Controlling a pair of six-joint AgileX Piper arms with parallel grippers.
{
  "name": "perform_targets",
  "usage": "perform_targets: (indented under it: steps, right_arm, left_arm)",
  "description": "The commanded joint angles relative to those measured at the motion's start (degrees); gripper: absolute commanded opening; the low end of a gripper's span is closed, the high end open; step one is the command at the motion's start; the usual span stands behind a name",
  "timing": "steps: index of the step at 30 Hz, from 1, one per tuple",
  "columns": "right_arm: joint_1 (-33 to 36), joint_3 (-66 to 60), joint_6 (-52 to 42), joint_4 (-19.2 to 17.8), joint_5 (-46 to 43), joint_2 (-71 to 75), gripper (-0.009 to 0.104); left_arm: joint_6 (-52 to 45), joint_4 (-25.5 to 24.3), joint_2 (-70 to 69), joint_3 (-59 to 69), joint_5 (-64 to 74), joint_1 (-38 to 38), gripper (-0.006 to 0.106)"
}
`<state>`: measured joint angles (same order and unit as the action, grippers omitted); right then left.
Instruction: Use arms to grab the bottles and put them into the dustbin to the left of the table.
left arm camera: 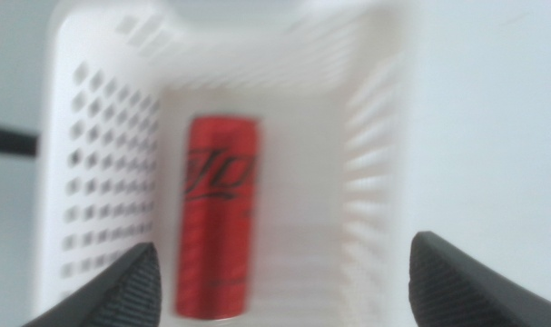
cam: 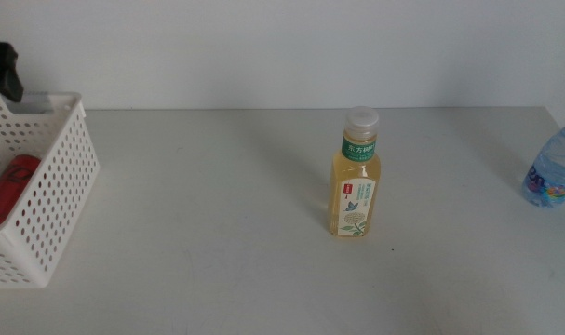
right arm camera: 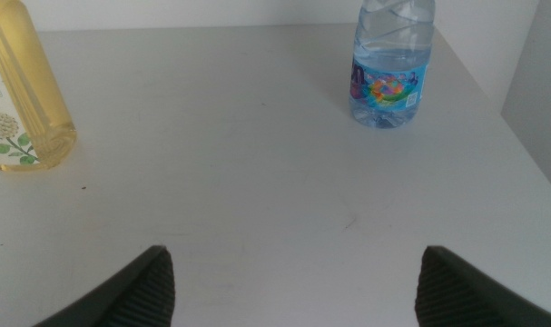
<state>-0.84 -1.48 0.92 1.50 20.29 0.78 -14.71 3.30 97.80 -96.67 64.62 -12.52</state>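
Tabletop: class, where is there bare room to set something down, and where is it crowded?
Bare: the table between the dustbin and the yellow tea bottle, and between it and the water bottle. Crowded: the dustbin, where the red can lies under the open left gripper.

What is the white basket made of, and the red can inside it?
The white basket looks like matte moulded plastic: its walls are punched with rows of small square holes. The red can lying in it seems to be thin painted metal, given its smooth slim shape, though the blur hides any shine.
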Motion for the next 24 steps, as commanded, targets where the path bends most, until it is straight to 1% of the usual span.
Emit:
perform_targets:
  steps: [1, 9, 12, 16, 21, 24]
  right_arm:
    - [-0.28, 0.36, -0.49, -0.75, -3.49, 1.24, 0.068]
    - [-0.28, 0.36, -0.49, -0.75, -3.49, 1.24, 0.068]
    - [-0.28, 0.36, -0.49, -0.75, -3.49, 1.24, 0.068]
    - [-0.28, 0.36, -0.49, -0.75, -3.49, 1.24, 0.068]
    - [-0.28, 0.36, -0.49, -0.75, -3.49, 1.24, 0.068]
    - [-0.28, 0.36, -0.49, -0.75, -3.49, 1.24, 0.068]
  left_arm:
    - [1.97, 3.27, -6.67, -1.72, -1.18, 2.88, 0.093]
    - [3.29, 3.49, -15.94, 2.19, 0.58, 16.33, 0.093]
    - [5.53, 3.13, -19.06, 6.1, -2.44, 22.46, 0.093]
    - [8.3, 0.42, -26.77, 17.69, -15.96, 29.26, 0.093]
    - [9.67, 0.22, -37.52, 37.08, -35.04, 35.69, 0.093]
    - [11.15, 0.27, -43.29, 47.1, -42.75, 39.94, 0.093]
